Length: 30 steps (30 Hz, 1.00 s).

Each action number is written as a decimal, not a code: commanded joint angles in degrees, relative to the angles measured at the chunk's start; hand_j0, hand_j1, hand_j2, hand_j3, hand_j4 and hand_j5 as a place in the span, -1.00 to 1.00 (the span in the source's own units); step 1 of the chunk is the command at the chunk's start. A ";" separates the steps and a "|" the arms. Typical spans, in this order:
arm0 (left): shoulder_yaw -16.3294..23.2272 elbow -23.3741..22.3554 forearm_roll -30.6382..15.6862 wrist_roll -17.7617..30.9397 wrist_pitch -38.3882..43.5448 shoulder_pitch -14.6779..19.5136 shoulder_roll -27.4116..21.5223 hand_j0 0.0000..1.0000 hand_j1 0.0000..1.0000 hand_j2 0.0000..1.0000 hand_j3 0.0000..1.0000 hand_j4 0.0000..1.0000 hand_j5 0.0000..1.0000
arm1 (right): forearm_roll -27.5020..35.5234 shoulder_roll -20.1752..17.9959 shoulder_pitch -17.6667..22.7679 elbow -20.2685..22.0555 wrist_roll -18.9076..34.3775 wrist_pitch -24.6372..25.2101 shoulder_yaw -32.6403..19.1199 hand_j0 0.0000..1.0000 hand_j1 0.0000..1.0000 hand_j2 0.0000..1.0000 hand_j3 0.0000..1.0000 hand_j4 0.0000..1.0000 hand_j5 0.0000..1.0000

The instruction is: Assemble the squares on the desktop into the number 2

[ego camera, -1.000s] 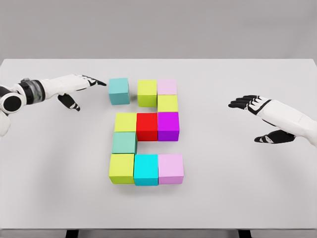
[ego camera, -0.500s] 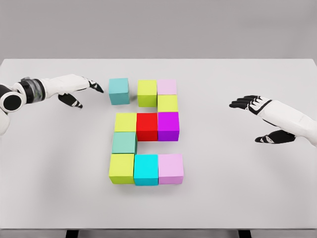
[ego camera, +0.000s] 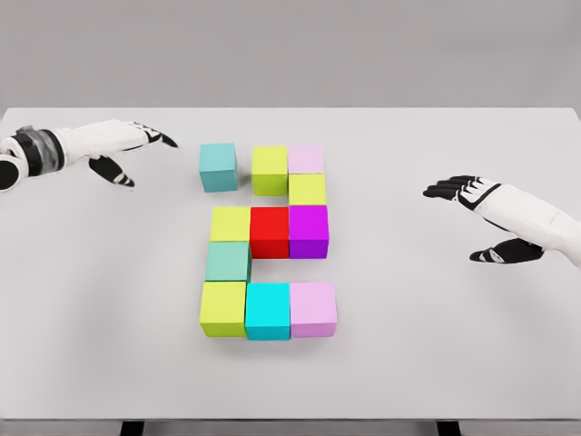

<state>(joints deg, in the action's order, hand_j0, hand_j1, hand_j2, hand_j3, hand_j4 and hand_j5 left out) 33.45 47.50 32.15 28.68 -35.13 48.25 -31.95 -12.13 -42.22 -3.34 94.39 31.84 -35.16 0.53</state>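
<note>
Both hands are relaxed and holding nothing: left hand [ego camera: 123, 150] hovers left of the teal cube [ego camera: 218, 167], which sits slightly apart from the lime cube [ego camera: 270, 170]; right hand [ego camera: 481, 218] hangs far right.

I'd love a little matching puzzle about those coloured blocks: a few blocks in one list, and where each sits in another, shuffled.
Blocks:
1. red block
2. teal block
3. cyan block
4. purple block

Places:
A. middle of the bottom row
B. right end of the middle row
C. top left, set apart from the rest by a gap
D. centre of the middle row

Pairs: 1-D, 2-C, 3-A, 4-B
</note>
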 commanded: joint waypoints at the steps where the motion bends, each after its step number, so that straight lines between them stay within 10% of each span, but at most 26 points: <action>1: -0.14 -0.04 0.11 0.06 0.13 0.00 -0.30 0.26 0.26 0.26 0.26 0.26 0.26 | 0.44 -0.06 0.00 0.01 -0.03 0.16 -0.01 1.00 1.00 1.00 1.00 1.00 1.00; 30: -0.05 -1.98 2.48 0.94 0.13 1.32 4.62 0.10 0.10 0.10 0.10 0.10 0.10 | 0.53 -0.06 0.00 -0.70 -0.03 0.16 -0.09 1.00 1.00 1.00 1.00 1.00 1.00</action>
<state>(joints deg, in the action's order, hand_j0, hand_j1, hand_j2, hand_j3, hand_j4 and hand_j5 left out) 33.50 45.78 34.50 29.63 -35.13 49.57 -28.22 -12.07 -42.22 -3.34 93.67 31.84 -35.15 0.45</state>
